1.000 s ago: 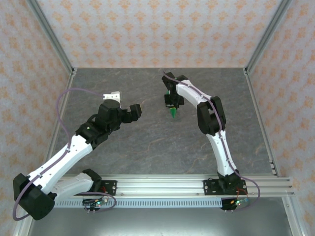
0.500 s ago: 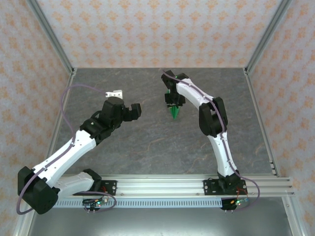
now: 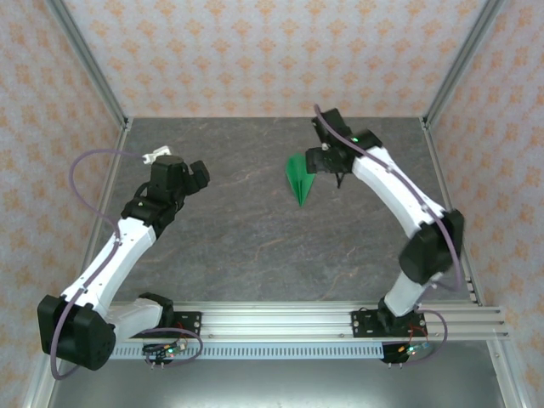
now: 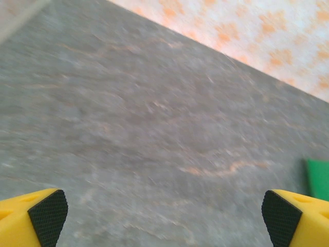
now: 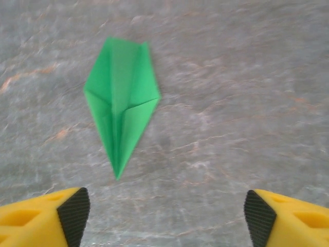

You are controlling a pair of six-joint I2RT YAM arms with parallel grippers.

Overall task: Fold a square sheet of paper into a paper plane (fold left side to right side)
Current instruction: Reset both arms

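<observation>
The paper plane [image 3: 299, 179], a narrow bright green dart with a centre crease, lies flat on the grey table, its tip toward the near edge. In the right wrist view the plane [image 5: 122, 108] rests free on the table ahead of my right gripper [image 5: 164, 217], whose yellow fingers [image 5: 74, 216] stand wide apart with nothing between them. From above, the right gripper [image 3: 326, 161] hovers just right of the plane. My left gripper [image 3: 177, 163] is open over the left part of the table, well away; a green corner of the plane [image 4: 318, 178] shows at the right edge of the left wrist view.
The grey stone-patterned table [image 3: 255, 246] is fenced by metal frame posts [image 3: 89, 68] and patterned walls. The arms' mounting rail [image 3: 280, 321] runs along the near edge.
My right gripper opened and let go of the plane, then drew back to the right; the plane now lies flat on the table. The left arm swung back to the left.
</observation>
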